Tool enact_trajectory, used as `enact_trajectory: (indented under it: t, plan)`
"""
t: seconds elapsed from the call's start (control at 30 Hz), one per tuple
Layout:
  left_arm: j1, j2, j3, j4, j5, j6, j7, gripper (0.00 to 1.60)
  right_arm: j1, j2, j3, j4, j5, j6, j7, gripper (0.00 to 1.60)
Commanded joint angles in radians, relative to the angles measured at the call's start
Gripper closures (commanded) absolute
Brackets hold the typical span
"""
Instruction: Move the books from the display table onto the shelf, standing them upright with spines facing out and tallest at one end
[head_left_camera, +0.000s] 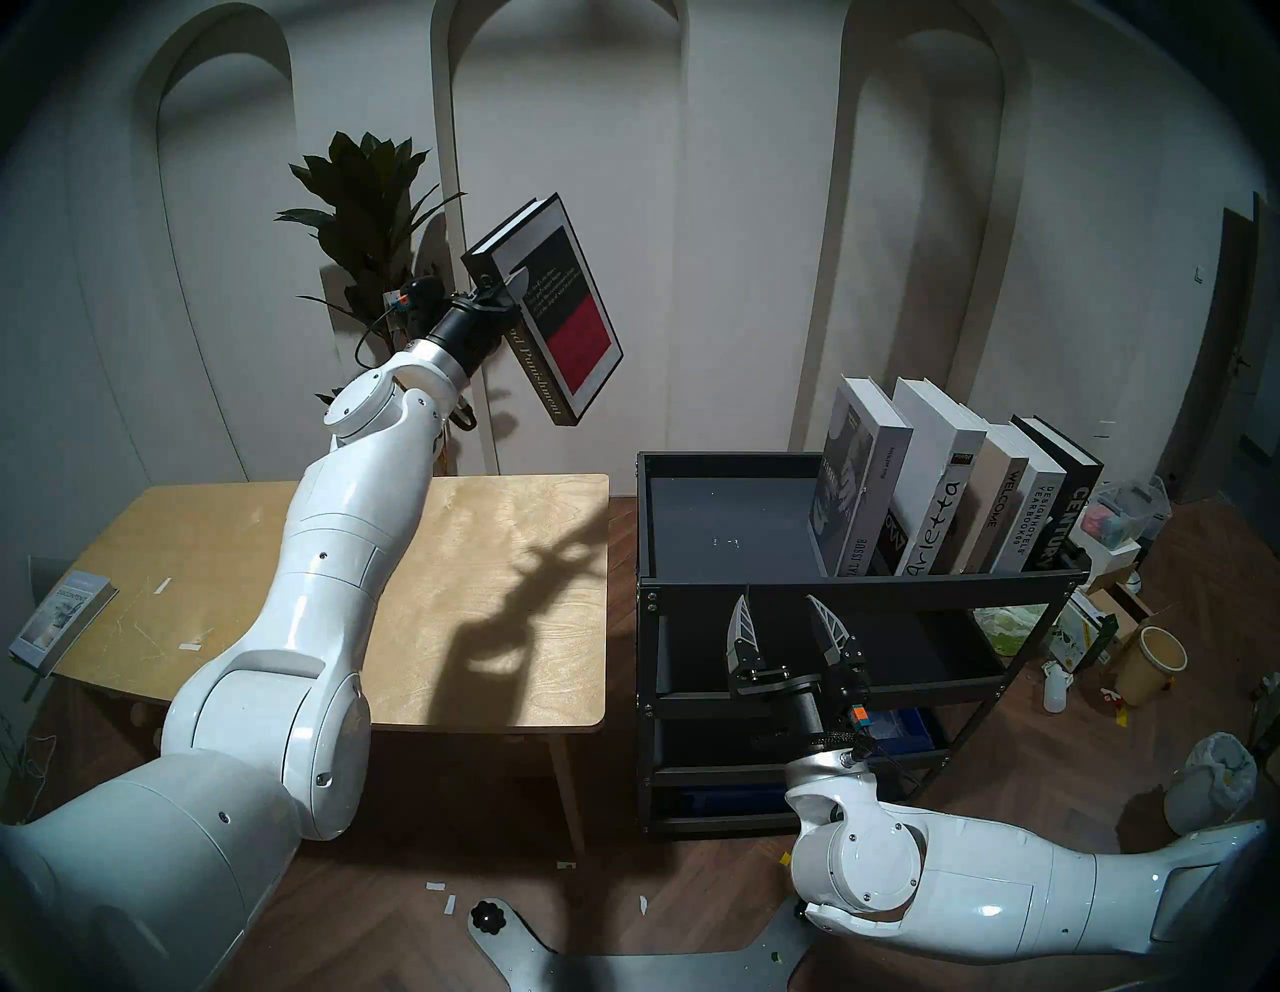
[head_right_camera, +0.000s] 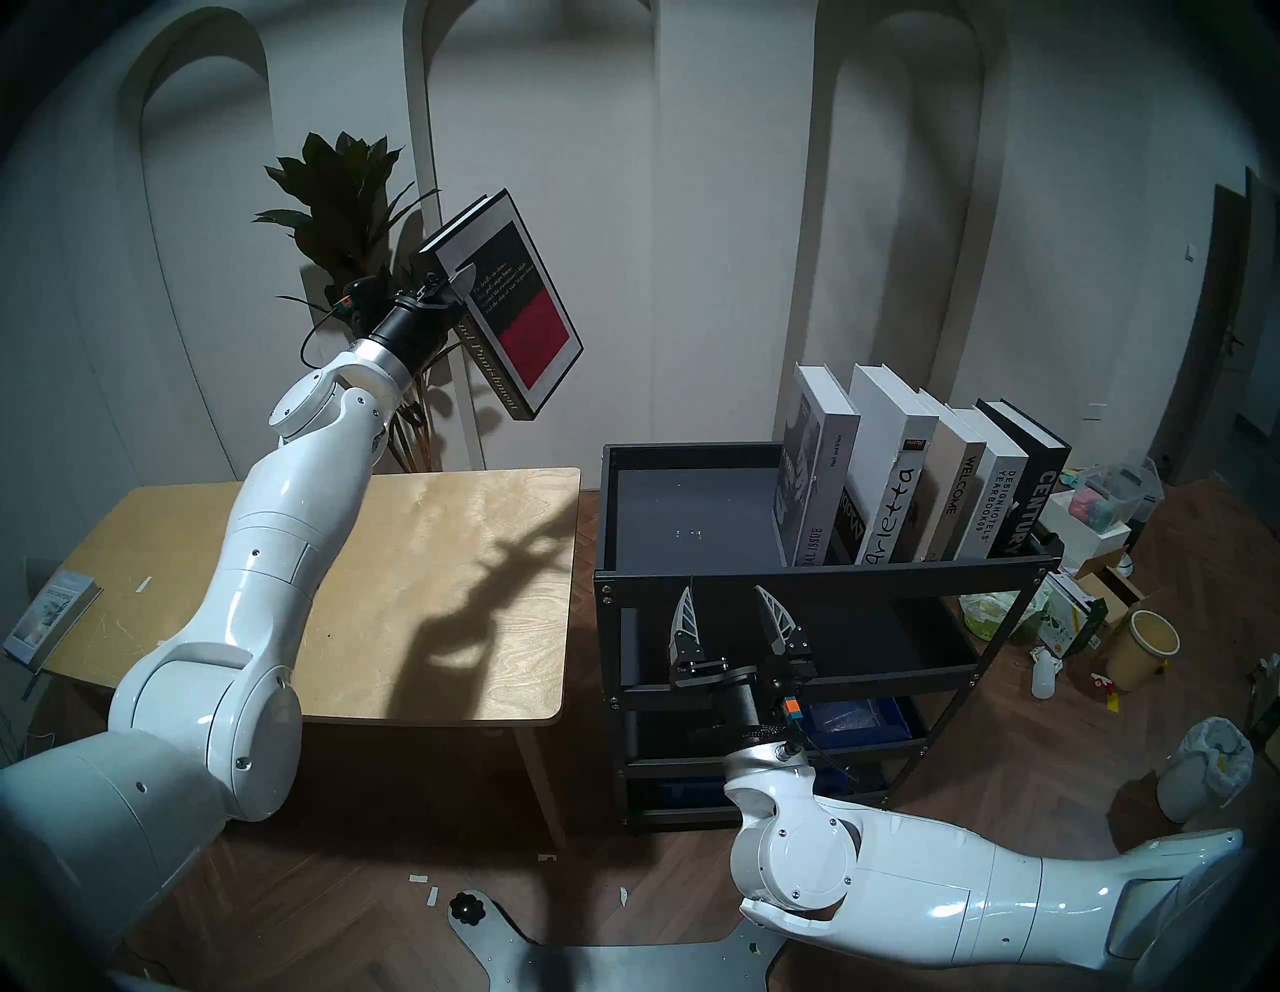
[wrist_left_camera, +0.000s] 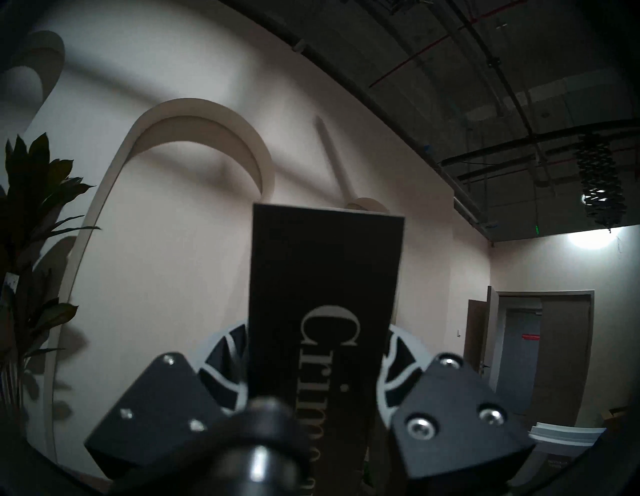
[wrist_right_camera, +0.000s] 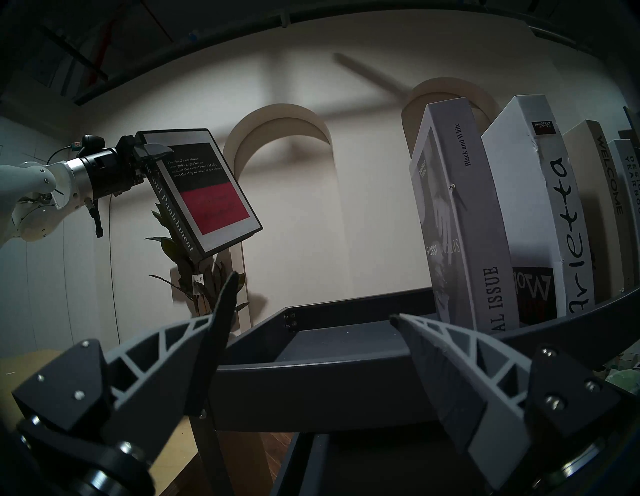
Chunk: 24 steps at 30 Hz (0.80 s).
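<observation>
Books (head_left_camera: 949, 485) already fill the right of the rack (head_left_camera: 720, 533), upright; my left claw (head_left_camera: 500, 299) pinches the black one (head_left_camera: 554, 305) by its spine, tilted, upper centre of the frame. I judge it could twist loose, or knock that row. My right claw (head_left_camera: 786, 623) waits wide, empty, below the rim. Pale table (head_left_camera: 485, 554) lower left; plant (head_left_camera: 367, 208) behind.

the two head cams look down from above w/ nearly the same pic, display table (head_left_camera: 485, 526) on the left, shelf (head_left_camera: 727, 526) on the right. left wrist cam sits v. close behind the crime and punishment book (wrist_left_camera: 322, 277), facing up at wall & ceiling. right wrist cam looks forward from low by the shelf rim, sharing that book & the shelved books (wrist_right_camera: 540, 214) w/ the head cams.
</observation>
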Motion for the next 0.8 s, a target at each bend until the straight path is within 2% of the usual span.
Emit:
enact_trajectory:
  t: [0.0, 0.17, 0.2, 0.3, 0.5, 0.77]
  plan:
    - [0.0, -0.07, 0.012, -0.107, -0.012, 0.037, 0.072, 1.6, 0.004, -0.003, 0.002, -0.01, -0.002, -0.003, 0.001, 0.0]
    - [0.014, -0.109, 0.036, -0.185, -0.024, 0.068, 0.109, 1.6, 0.004, -0.003, 0.002, -0.009, -0.002, -0.003, 0.001, 0.0]
    - [0.006, -0.118, 0.042, -0.161, -0.028, 0.071, 0.112, 1.6, 0.004, -0.003, 0.002, -0.009, -0.002, -0.003, 0.001, 0.0]
    - [0.035, -0.13, 0.057, -0.207, -0.03, 0.089, 0.136, 1.6, 0.005, -0.003, 0.002, -0.008, -0.002, -0.003, 0.001, 0.0]
    - [0.097, -0.142, 0.075, -0.284, -0.032, 0.127, 0.197, 1.6, 0.005, -0.004, 0.002, -0.008, -0.002, -0.003, 0.001, 0.0]
    - [0.233, -0.147, 0.107, -0.388, -0.02, 0.193, 0.317, 1.6, 0.005, -0.004, 0.001, -0.008, -0.002, -0.003, 0.001, 0.0]
